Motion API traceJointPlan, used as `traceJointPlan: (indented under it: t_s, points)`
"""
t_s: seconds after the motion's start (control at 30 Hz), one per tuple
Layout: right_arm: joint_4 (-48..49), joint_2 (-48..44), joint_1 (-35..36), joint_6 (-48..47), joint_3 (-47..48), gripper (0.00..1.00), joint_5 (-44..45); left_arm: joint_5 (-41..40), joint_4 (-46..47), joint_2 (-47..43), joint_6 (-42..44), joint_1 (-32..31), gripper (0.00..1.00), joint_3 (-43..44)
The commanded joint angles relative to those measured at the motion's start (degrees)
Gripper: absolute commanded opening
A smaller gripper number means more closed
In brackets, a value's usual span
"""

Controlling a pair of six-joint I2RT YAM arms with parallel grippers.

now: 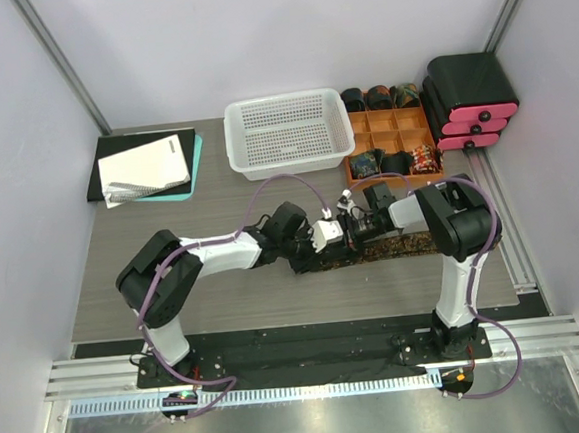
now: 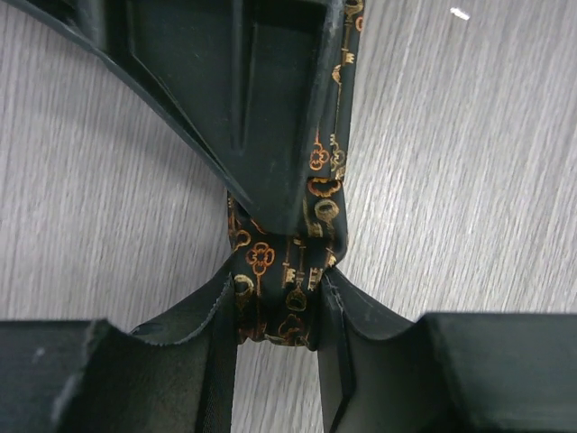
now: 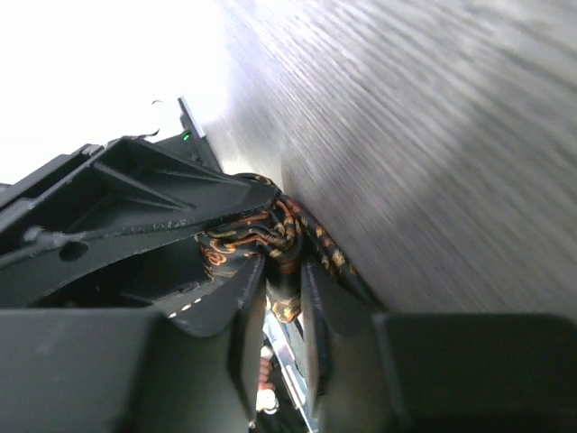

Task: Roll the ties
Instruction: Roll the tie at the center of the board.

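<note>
Tie (image 2: 270, 271): roll starting; left fingers (image 2: 216, 361) pinch 9 o'clock end; right fingers (image 3: 248, 316) narrow, grip unclear; next needs tight turn

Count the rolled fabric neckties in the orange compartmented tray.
6. Three rolled neckties fill the orange tray's far row; three more fill its near row. The middle row looks empty; none seems hidden.

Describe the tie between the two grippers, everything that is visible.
The tie is a narrow strip of dark fabric printed with gold and orange keys. It lies stretched along the table in front of the arms. It is bunched narrow where the left gripper's fingers pinch it from both sides. The right gripper straddles another bunched stretch; how firmly is unclear.
</note>
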Motion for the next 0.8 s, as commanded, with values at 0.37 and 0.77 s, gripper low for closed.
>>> traceJointPlan:
  t_s: [0.37,0.77]
  points:
    - [-12.85,-12.84,-1.03,-2.02,4.11,0.42,6.42,-6.31,-18.25,2.77,1.68,-0.86,0.23,7.0]
    - [-1.68,-6.25,4.33,5.72,2.17,0.47,5.81,-5.87,-20.1,3.65,2.21,-0.95,0.29,8.58]
